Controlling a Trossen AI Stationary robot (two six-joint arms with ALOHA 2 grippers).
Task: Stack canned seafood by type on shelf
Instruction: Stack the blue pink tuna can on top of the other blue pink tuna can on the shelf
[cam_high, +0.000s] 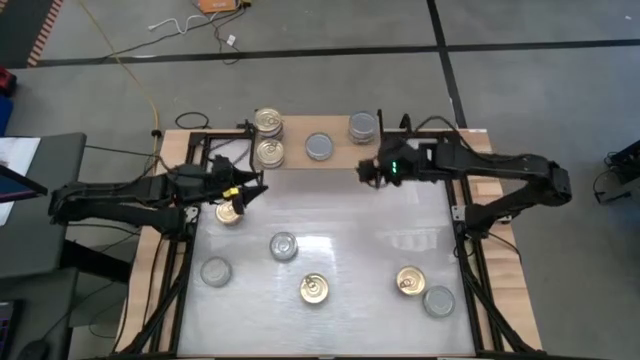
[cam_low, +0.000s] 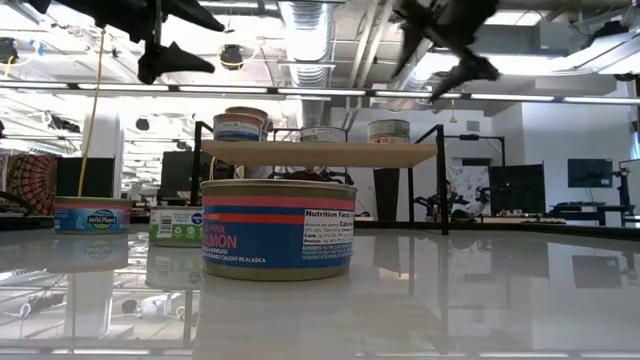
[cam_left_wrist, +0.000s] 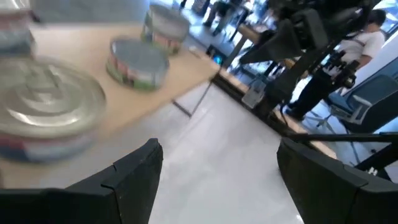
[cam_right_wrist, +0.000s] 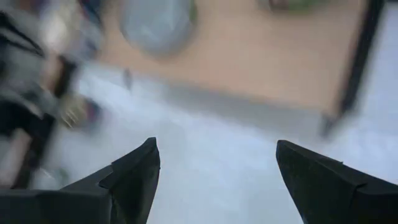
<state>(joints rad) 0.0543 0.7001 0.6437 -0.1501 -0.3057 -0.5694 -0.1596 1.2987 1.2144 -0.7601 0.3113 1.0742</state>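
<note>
- Seen from above, four tins sit on the shelf at upper centre: two gold-lidded tins at its left end, a grey-lidded tin in the middle and a grey-lidded stack toward the right.
- Six more tins lie on the white table below: a gold one under the left arm, grey ones left of centre, gold ones lower down.
- The left gripper, fingers spread and empty in its wrist view, hovers just below the shelf's left end.
- The right gripper, likewise spread and carrying nothing, hangs off the shelf's front edge at centre right.
- Likely risks: both arms crowd the same shelf edge, so a clash or a nudged stack could topple cans.
- A gold tin placed on a grey pile would spoil the sorting.
</note>
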